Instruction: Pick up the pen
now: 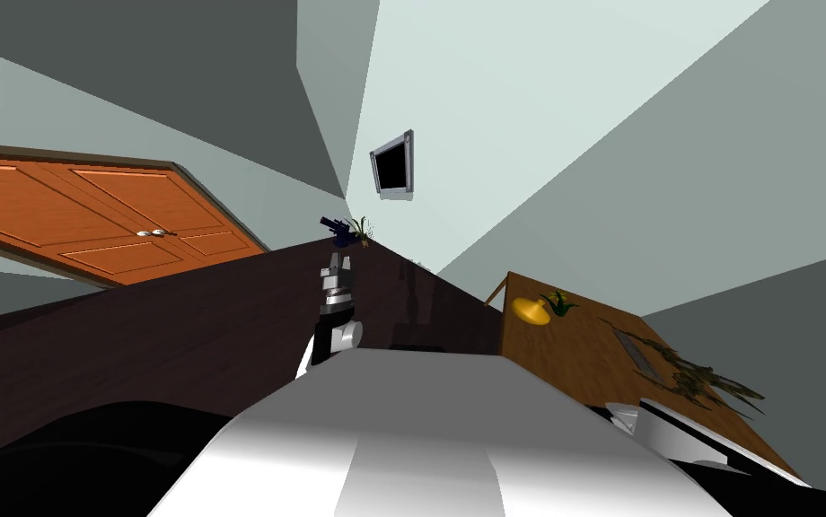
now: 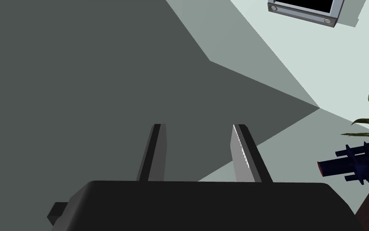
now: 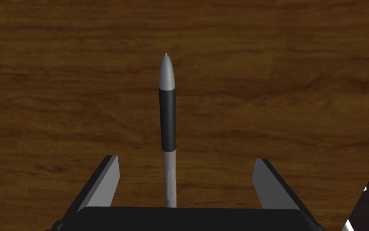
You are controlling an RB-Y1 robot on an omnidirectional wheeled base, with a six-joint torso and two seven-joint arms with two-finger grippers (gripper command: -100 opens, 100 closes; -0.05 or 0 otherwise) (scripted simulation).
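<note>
This looks like a room in a home, perhaps a study. An orange-brown panelled wooden double door (image 1: 106, 220) stands in one wall, and a grey-framed black flat screen (image 1: 392, 165) hangs on the pale wall. A small green leafy plant (image 1: 560, 302) sits near the far edge of a brown wood-grain surface (image 1: 573, 359), where a slim grey-and-black pen (image 3: 167, 120) lies.

No text, label, brand, number or sign can be read anywhere; the pen (image 3: 167, 120) shows only plain grey and black bands; the wall screen (image 1: 392, 167) is blank black; the orange door (image 1: 106, 215) bears plain panels.
</note>
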